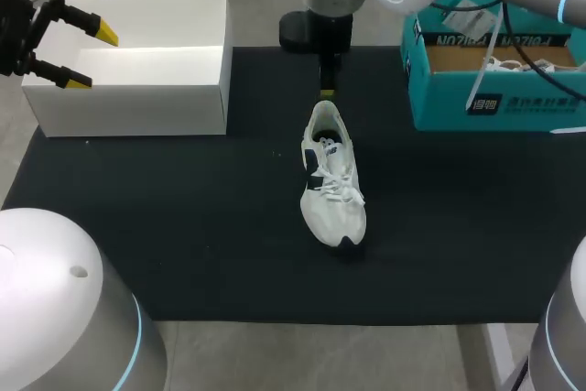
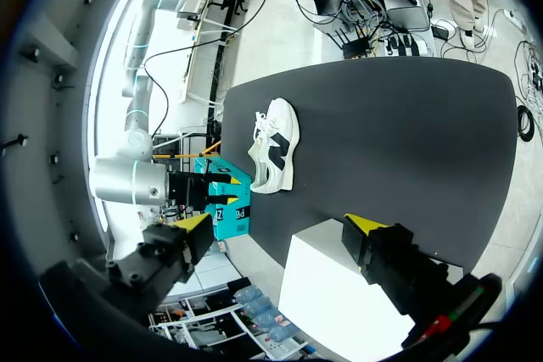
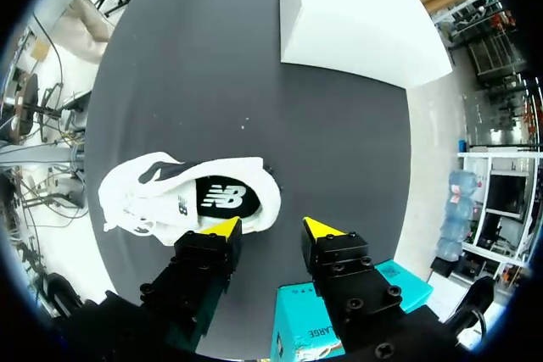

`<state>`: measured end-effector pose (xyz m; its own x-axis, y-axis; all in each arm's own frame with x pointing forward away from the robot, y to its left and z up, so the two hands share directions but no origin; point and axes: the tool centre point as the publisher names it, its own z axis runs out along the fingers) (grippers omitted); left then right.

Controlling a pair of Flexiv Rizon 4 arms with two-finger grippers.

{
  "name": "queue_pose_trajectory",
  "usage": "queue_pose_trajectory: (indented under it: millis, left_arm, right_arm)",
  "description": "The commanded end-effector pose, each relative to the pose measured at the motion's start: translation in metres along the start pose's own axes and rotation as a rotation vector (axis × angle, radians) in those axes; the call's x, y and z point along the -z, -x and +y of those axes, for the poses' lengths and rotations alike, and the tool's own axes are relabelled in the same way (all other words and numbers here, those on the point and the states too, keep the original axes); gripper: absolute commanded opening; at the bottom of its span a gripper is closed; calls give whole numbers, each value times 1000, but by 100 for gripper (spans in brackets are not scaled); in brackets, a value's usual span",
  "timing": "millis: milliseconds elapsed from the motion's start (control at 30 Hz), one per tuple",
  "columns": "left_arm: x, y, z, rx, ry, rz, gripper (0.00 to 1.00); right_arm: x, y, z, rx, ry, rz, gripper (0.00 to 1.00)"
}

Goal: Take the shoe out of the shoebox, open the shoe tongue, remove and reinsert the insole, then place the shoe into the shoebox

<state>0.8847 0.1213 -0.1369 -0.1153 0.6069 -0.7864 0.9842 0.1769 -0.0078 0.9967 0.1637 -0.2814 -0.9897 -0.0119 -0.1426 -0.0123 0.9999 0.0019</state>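
White shoe (image 1: 331, 178) on its sole in the middle of a black mat (image 1: 183, 226), outside the shoebox; toe toward the near edge, heel toward the far edge; laces loose across the tongue; dark insole visible in the opening.

Right gripper (image 1: 326, 91) just behind the heel, fingers spread, nothing between them; in the right wrist view, same gripper (image 3: 271, 228) close to the shoe (image 3: 187, 197), with one yellow tip just beside the heel collar; contact impossible to tell.

Teal shoebox (image 1: 494, 80) at the far right of the mat, open, partly under the right arm; something white inside, unclear.

White box (image 1: 137, 66) at the far left; left gripper (image 1: 92, 58) over its left end, fingers spread wide, holding nothing; in the left wrist view, gripper (image 2: 280, 225) above the box (image 2: 331, 294), well apart from the shoe (image 2: 276, 146).
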Motion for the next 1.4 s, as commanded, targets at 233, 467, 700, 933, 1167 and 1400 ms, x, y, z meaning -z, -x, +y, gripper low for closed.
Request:
queue_pose_trajectory:
  millis: [233, 467, 700, 933, 1167, 1400]
  left_arm:
    - [0, 1, 0, 1, -1, 3, 100]
    - [0, 1, 0, 1, -1, 3, 100]
    - [0, 1, 0, 1, -1, 3, 100]
    - [0, 1, 0, 1, -1, 3, 100]
    - [0, 1, 0, 1, -1, 3, 100]
    - [0, 1, 0, 1, -1, 3, 100]
  right_arm:
    - [-47, 3, 3, 56, 9, 33, 53]
    - [-77, 5, -6, 93, -11, 47, 64]
    - [-100, 14, -14, 90, -11, 42, 88]
    - [-115, 20, -11, 81, -11, 49, 68]
    - [-113, 16, -6, 54, -16, 56, 66]
    - [-116, 1, -2, 15, -18, 78, 62]
